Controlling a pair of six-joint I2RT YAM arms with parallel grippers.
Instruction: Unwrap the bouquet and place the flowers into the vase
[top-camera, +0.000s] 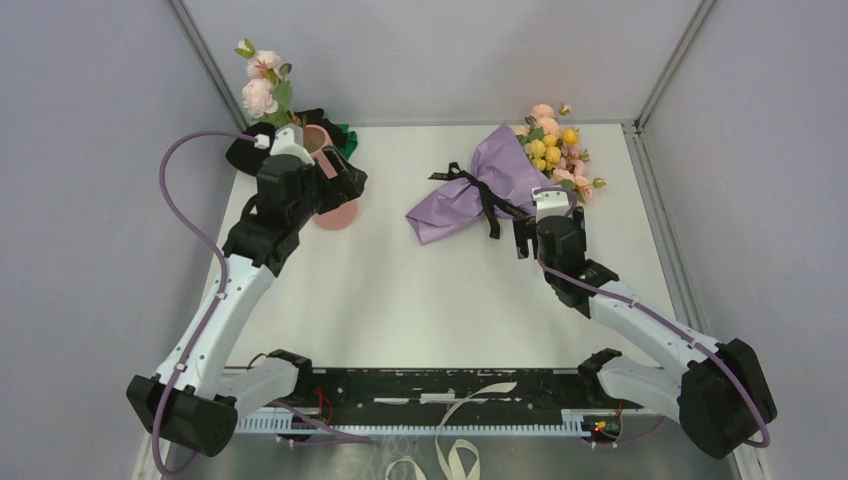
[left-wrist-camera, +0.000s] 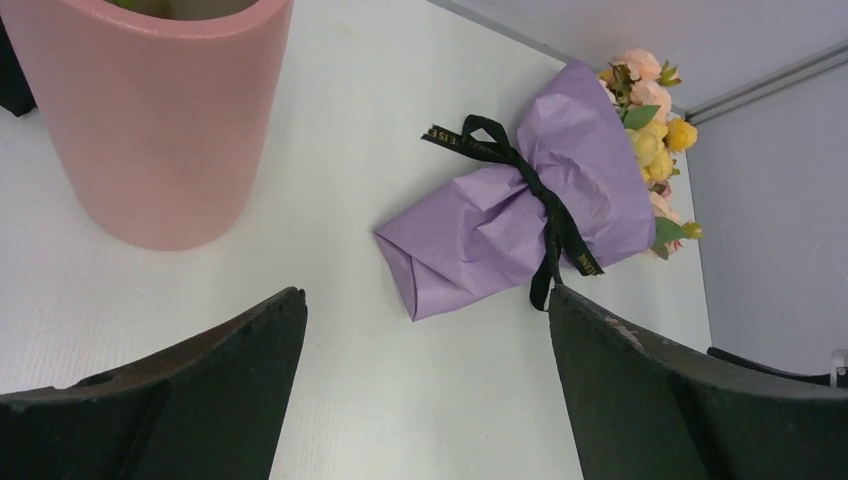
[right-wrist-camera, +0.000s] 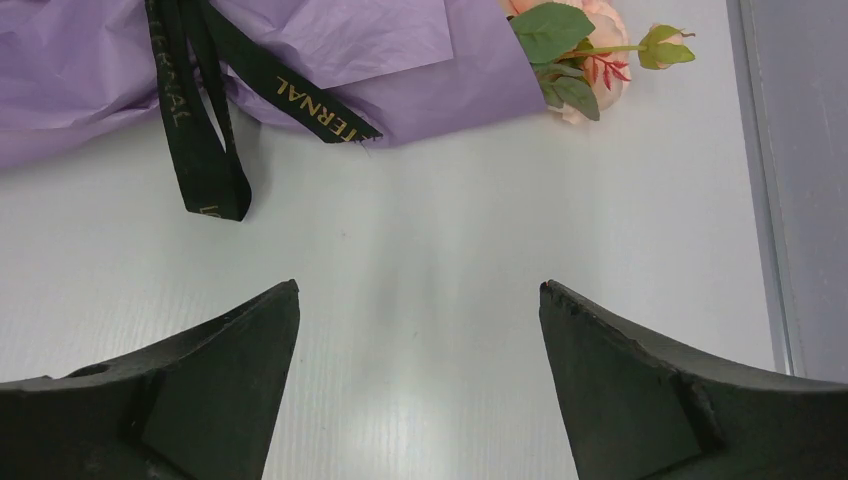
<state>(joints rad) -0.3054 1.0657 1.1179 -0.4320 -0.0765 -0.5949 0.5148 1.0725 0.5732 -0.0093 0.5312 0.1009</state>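
The bouquet (top-camera: 470, 195) lies on its side on the white table, a lilac paper cone tied with a black ribbon (top-camera: 487, 205). Its peach and yellow flowers (top-camera: 553, 145) point to the back right. The salmon-pink vase (top-camera: 337, 213) stands upright at the back left, partly covered by my left gripper (top-camera: 343, 180). That gripper is open and empty; in its wrist view the vase (left-wrist-camera: 165, 110) is at upper left and the bouquet (left-wrist-camera: 510, 215) lies ahead. My right gripper (top-camera: 548, 200) hovers open just near of the bouquet, with ribbon tails (right-wrist-camera: 200, 130) and paper (right-wrist-camera: 350, 50) just beyond its fingertips.
A pale pink sprig with buds (top-camera: 262, 85) rises from the vase, beside a black cloth lump (top-camera: 322, 122). Grey walls close in the table on three sides, with a metal rail (top-camera: 655, 200) along the right edge. Loose white straps (top-camera: 450, 455) hang at the front.
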